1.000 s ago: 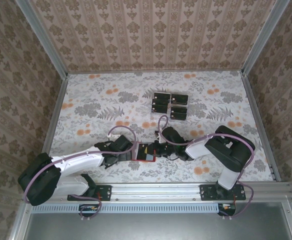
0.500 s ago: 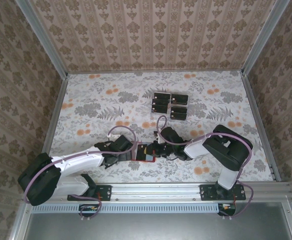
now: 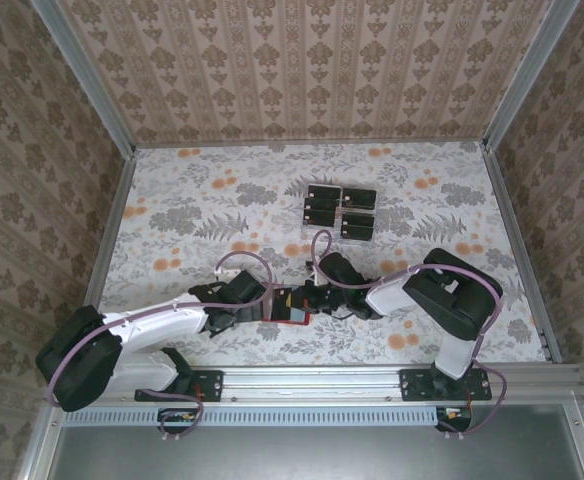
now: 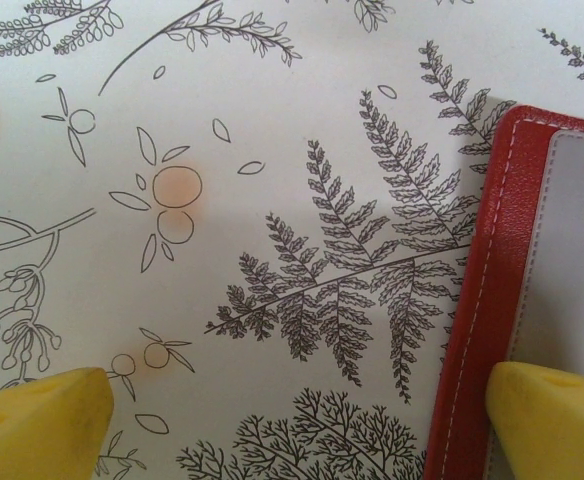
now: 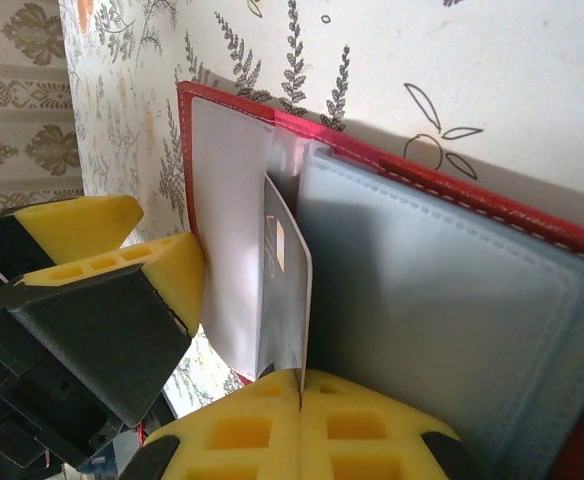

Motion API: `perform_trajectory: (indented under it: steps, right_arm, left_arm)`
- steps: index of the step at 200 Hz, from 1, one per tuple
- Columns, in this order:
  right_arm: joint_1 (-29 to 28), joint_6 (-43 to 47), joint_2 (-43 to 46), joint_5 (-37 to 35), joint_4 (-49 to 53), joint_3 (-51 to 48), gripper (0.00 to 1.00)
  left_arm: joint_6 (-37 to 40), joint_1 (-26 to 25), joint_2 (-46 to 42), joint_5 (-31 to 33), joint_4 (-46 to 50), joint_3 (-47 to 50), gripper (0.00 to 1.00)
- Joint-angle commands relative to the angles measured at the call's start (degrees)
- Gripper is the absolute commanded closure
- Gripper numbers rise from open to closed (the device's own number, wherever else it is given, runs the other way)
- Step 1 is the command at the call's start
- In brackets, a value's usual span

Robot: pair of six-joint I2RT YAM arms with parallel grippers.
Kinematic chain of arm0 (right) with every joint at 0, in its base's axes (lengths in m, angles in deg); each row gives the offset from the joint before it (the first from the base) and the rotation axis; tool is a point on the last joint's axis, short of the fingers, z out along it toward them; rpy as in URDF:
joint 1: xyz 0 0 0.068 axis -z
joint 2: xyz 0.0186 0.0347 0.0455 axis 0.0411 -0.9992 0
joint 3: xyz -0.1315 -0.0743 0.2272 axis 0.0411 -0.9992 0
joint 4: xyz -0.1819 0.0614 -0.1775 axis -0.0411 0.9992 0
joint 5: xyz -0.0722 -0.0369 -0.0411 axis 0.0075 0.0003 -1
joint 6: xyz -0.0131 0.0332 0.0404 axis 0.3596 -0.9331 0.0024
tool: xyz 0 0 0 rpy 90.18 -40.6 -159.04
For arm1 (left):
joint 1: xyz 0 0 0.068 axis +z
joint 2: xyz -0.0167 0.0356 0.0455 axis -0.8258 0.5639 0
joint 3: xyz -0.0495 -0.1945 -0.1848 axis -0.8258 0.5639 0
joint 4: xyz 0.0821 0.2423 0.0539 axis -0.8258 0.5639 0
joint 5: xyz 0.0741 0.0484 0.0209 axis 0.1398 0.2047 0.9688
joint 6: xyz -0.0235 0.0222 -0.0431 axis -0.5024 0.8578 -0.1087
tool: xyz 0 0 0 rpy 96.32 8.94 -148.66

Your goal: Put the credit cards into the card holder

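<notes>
In the right gripper (image 5: 300, 388), a card (image 5: 290, 310) bears a pale mark.

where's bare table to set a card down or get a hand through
Free: table left of the credit cards, and the far-right corner past them. Crowded: near centre, where left arm and right arm meet at the card holder.

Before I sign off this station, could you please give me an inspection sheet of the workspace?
Surface: floral-patterned table.
Job's things: card holder lying open; held card edge-on at its pocket; loose credit cards grouped farther back.
Clutter: nothing seen.
Grippers: left gripper open, one finger at the holder's edge; right gripper shut on the held card.
Cables: purple cables looped over both wrists.
Surroundings: wallpapered walls.
</notes>
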Motion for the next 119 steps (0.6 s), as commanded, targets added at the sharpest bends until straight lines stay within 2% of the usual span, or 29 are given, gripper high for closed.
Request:
perform_trajectory:
  steps: [1,119]
  right_arm:
    - [0.50,0.80,-0.31,-2.16,2.51,0.61,1.00]
    - [1.22,0.59,-1.36,-1.85,1.59,1.03,1.00]
  left_arm:
    - [-0.56,-0.37,0.23,0.23,2.03,1.63,0.00]
    - [-0.56,-0.41,0.36,0.19,1.89,1.63,0.00]
